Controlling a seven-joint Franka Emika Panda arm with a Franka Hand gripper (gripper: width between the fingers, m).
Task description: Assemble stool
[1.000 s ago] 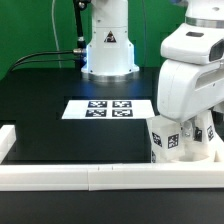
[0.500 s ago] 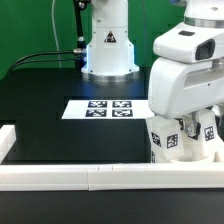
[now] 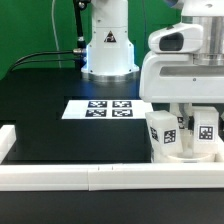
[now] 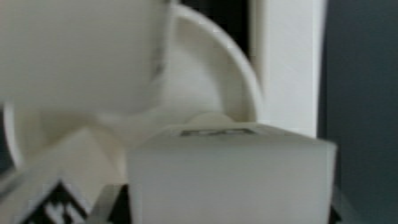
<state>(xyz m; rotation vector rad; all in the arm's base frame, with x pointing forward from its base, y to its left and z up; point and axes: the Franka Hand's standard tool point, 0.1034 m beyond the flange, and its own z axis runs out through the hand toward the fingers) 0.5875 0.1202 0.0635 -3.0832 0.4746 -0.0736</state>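
Observation:
The white stool (image 3: pixel 186 154) stands upside down at the exterior view's lower right, with its round seat on the black table and tagged blocky legs (image 3: pixel 162 131) pointing up. My gripper (image 3: pixel 184 118) reaches down among the legs, and the wrist body above hides most of its fingers. In the wrist view a white leg block (image 4: pixel 231 172) fills the space where the jaws meet, with the curved seat rim (image 4: pixel 199 70) behind it and a black-and-white tag (image 4: pixel 54 205) to one side. The gripper looks shut on that leg.
The marker board (image 3: pixel 105 108) lies flat mid-table. A long white rail (image 3: pixel 80 176) runs along the front edge, right against the stool, and another rail (image 3: pixel 8 140) sits at the exterior view's left. The robot base (image 3: pixel 108 45) stands at the back.
The jaws have closed from wide open. The wrist body has turned in place, so both tagged legs show more fully.

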